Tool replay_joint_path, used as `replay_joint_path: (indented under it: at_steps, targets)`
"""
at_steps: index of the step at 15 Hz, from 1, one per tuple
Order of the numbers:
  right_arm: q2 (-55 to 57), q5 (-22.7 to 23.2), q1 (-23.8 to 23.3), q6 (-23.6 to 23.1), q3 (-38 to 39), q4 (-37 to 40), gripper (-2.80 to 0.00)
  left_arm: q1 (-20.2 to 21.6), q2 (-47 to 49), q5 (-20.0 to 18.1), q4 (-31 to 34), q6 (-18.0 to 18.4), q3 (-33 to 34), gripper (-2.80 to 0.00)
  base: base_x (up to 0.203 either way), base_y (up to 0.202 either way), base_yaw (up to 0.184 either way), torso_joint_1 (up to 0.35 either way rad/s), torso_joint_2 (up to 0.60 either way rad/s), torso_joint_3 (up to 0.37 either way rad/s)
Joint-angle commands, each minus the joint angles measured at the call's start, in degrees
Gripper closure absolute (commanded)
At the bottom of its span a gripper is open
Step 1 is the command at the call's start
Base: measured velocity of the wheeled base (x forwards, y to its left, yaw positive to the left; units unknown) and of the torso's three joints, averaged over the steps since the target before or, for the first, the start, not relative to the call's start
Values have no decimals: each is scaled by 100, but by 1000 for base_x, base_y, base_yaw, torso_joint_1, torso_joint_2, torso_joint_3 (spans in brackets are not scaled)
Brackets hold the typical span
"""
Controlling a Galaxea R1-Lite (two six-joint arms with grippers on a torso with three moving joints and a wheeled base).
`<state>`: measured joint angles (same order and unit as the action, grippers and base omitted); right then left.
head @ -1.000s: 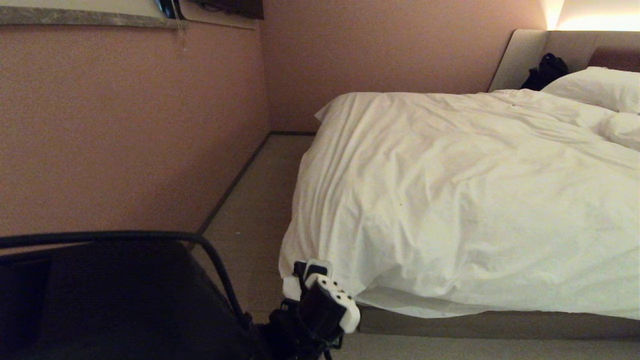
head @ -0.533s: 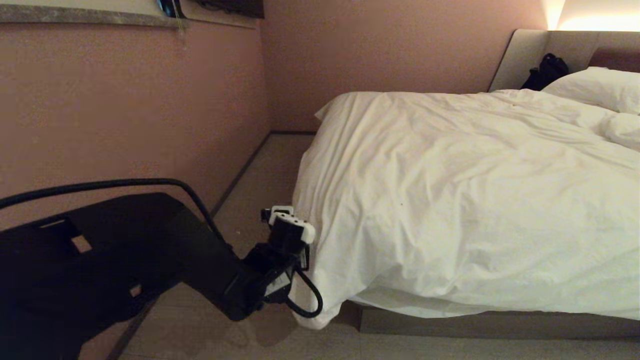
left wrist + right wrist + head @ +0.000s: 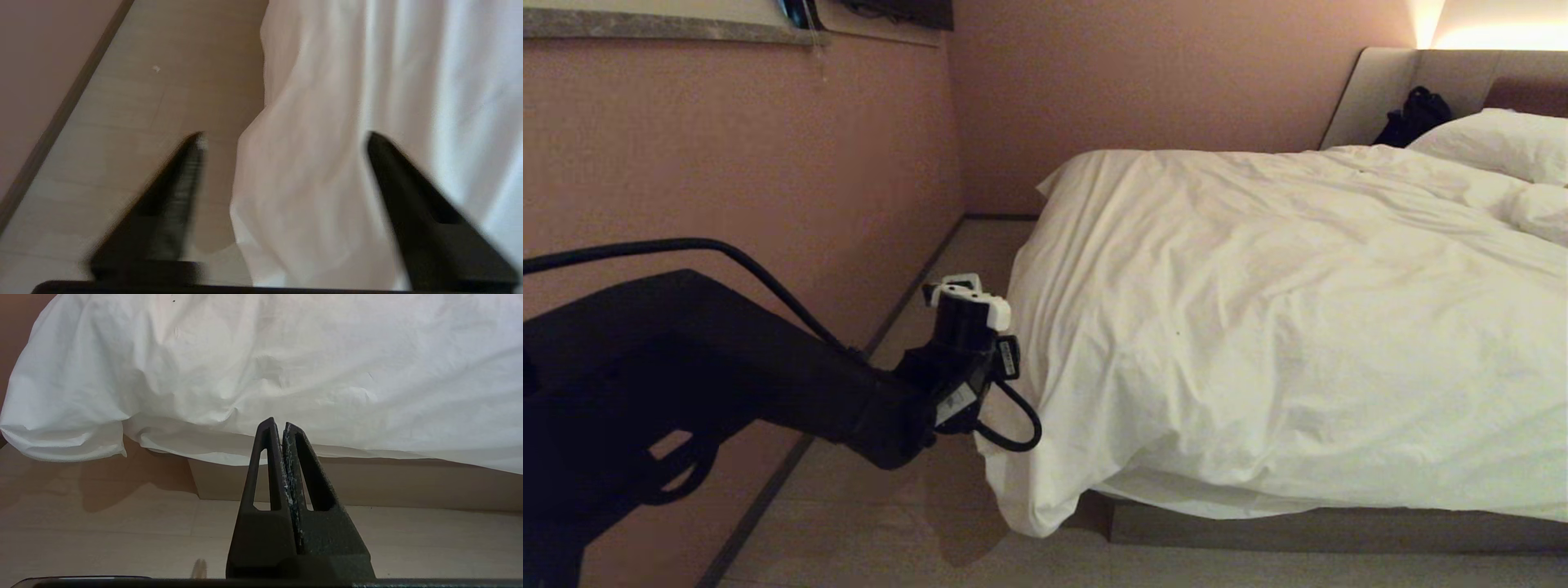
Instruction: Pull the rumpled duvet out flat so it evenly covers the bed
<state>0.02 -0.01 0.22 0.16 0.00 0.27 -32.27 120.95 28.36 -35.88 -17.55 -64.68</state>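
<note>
One bed (image 3: pixel 1339 531) fills the right of the head view, its long axis running from the near foot away to the headboard (image 3: pixel 1388 90) at far right. Over it lies the duvet (image 3: pixel 1298 327), spread across most of the mattress and spilling off the near-left corner, where a bunched fold (image 3: pixel 1029 506) hangs short of the floor (image 3: pixel 915 523). Two pillows (image 3: pixel 1494 143) rest at the head end, with a dark bag (image 3: pixel 1417 114) behind them.

Nearer the work is the left gripper (image 3: pixel 282 134), just beside that hanging edge with its jaws spread wide and nothing between them; the cloth drapes just ahead of it, towards the bed's side. It is drawing up and to the left, away from that edge, its jaws closing.

Parked low at the foot, the right gripper (image 3: pixel 282 424) is clenched on nothing.

No readable writing shows; a small label on the left wrist is illegible.
</note>
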Motion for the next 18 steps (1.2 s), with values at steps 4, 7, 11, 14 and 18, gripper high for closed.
replay_joint_path:
  at_steps: [4, 7, 11, 14, 18]
  targets:
    - [-2, 0, 4, 2, 0, 0, 0, 450, -1107, -190, 317, -12, -37, 0, 0, 0, 0, 0, 0, 0]
    - [-2, -7, 4, 2, 0, 0, 0, 935, -1925, -273, 643, 107, -53, 0, 0, 0, 0, 0, 0, 0]
    - [-2, -7, 4, 2, 0, 0, 0, 1654, -3315, -398, 1159, 357, 307, 0, 0, 0, 0, 0, 0, 0]
    - [-2, 1, 4, 2, 0, 0, 0, 2054, -4714, -585, 1829, 433, 798, 0, 0, 0, 0, 0, 0, 0]
    - [-2, -4, 4, 2, 0, 0, 0, 2276, -6932, -838, 3106, 480, 1524, 0, 0, 0, 0, 0, 0, 0]
